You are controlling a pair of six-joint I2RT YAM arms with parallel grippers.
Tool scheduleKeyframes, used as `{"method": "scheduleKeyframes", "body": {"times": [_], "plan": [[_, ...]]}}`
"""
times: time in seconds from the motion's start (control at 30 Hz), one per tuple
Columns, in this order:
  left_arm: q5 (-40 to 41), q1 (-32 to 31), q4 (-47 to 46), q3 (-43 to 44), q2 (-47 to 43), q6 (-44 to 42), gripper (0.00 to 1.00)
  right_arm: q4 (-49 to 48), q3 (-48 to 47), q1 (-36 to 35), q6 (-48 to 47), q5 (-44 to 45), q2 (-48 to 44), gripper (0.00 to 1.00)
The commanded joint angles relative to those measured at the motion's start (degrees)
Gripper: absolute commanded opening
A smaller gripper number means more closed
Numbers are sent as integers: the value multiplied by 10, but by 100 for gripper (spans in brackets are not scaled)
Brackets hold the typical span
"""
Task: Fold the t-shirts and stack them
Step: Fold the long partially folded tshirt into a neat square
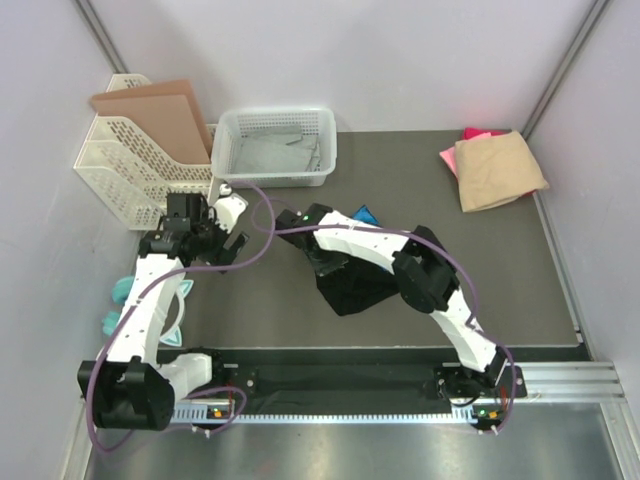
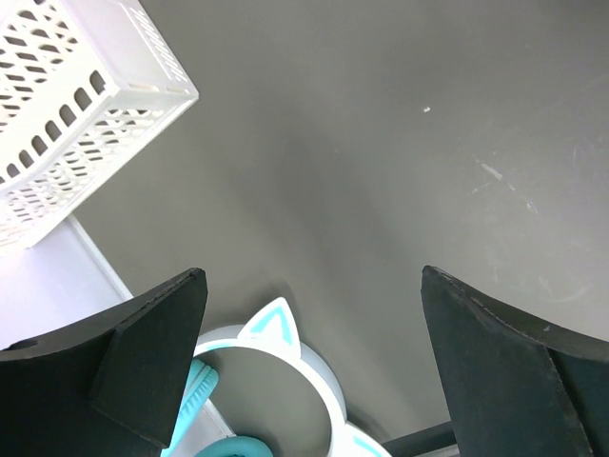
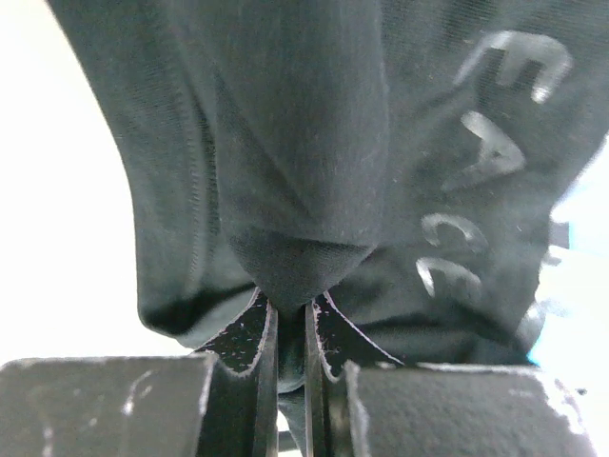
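The black t-shirt (image 1: 355, 283) hangs bunched at mid-table under my right arm, a bit of blue print (image 1: 365, 213) showing at its top. My right gripper (image 1: 300, 222) is shut on a fold of the black shirt (image 3: 295, 190), whose pale lettering shows at the right of the right wrist view. The tan t-shirt (image 1: 498, 170) lies folded at the far right corner on top of the pink t-shirt (image 1: 478, 134). My left gripper (image 1: 222, 238) is open and empty above the bare mat; in the left wrist view its fingers (image 2: 152, 333) stand wide apart.
A white mesh basket (image 1: 275, 146) stands at the back centre. A white file rack (image 1: 125, 170) with brown cardboard sheets (image 1: 160, 112) stands at the back left. White and teal cat-ear headphones (image 2: 285, 362) lie by the mat's left edge.
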State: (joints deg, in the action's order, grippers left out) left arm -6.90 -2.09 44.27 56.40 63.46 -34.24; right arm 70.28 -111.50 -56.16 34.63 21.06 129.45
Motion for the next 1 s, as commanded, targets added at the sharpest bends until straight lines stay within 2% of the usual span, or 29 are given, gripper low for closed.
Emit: {"method": "scheduleKeyframes", "body": {"times": [0.0,0.13,0.37,0.4,0.43,0.53,0.67,0.73,0.8,0.83,0.87,0.9,0.97], "plan": [[-19,5,-1,-13,-12,-6,99,-15,-28,-21,12,-37,24,0],[-27,5,4,-14,-10,-1,99,-36,-44,-22,13,-66,37,1],[-35,5,5,-22,-6,7,99,-75,-63,-22,-10,-128,6,12],[-37,5,5,-23,-5,8,99,-92,-63,-22,-13,-142,0,16],[-40,5,4,-23,-4,9,99,-95,-63,-21,-19,-153,-11,34],[-44,5,10,-16,0,13,99,-102,-59,-11,-30,-198,-31,64],[-37,5,11,-14,0,13,99,-133,-17,27,-48,-260,-96,79],[-34,5,11,-13,2,12,99,-176,23,62,-54,-295,-153,82],[-34,5,10,-11,3,12,99,-246,87,97,-51,-378,-197,82],[-35,5,11,-9,6,12,99,-282,120,145,-35,-410,-245,82],[-37,5,14,-5,7,13,99,-325,158,175,-20,-484,-271,83],[-39,5,17,-2,9,11,99,-436,246,235,-1,-524,-297,82],[-51,4,23,7,12,6,99,-542,325,292,67,-622,-342,82]]}}
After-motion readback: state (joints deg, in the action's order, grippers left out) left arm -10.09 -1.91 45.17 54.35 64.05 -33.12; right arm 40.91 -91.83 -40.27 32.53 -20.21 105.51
